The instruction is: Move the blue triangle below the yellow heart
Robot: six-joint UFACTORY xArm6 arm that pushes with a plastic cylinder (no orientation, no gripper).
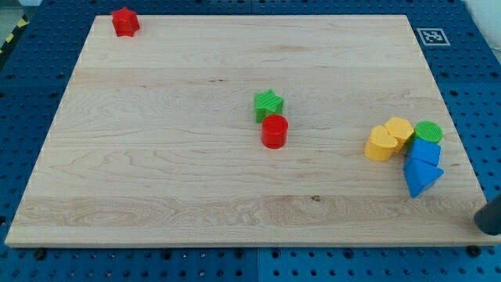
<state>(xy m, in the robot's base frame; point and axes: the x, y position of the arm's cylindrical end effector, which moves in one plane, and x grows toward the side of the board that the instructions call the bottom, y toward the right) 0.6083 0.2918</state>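
1 blue triangle [422,178] lies below-right of the yellow heart [381,144]; no gripper shows.

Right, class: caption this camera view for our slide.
My tip waits right of the blue triangle, which lies lower right of the yellow heart.

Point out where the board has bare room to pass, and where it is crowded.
Bare: the span between the red star and the green star, and the view's whole bottom left. Crowded: the view's right edge, around the yellow heart and blue triangle. My tip sits beyond them.
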